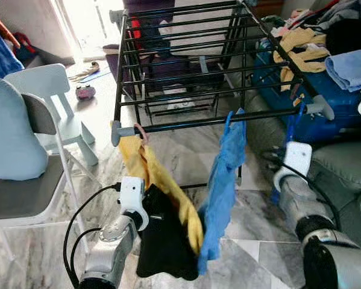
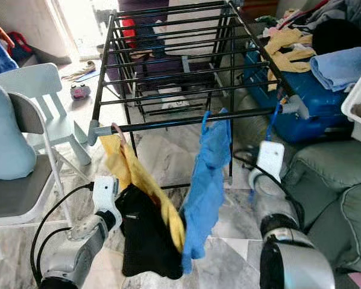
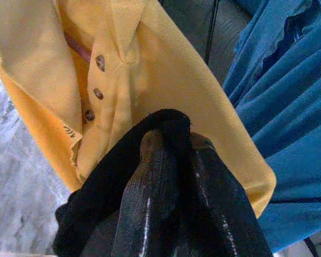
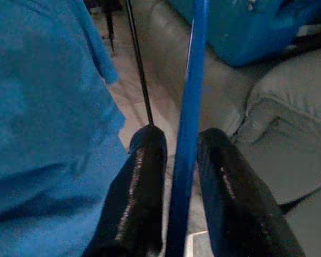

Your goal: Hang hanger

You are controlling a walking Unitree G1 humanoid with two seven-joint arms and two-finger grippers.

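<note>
A black drying rack [image 1: 186, 123] stands in front of me. From the left end of its front rail hangs a yellow polo shirt [image 1: 153, 171] on a pink hanger [image 1: 141, 131]. A blue shirt [image 1: 225, 180] hangs from the middle of that rail. My right gripper [image 4: 181, 142] is open around the thin bar of a blue hanger [image 4: 189, 80], which reaches up to the rail's right end [image 1: 293, 123]. Low at the left, my left gripper [image 3: 176, 144] is shut on a black garment [image 1: 165, 241] that drapes over its fingers against the yellow shirt.
A pale blue child's chair [image 1: 53, 102] and a grey chair [image 1: 17, 192] with a cushion stand at the left. At the right are a blue case [image 1: 325, 114] piled with clothes and a grey sofa [image 1: 349, 168]. The floor is marble.
</note>
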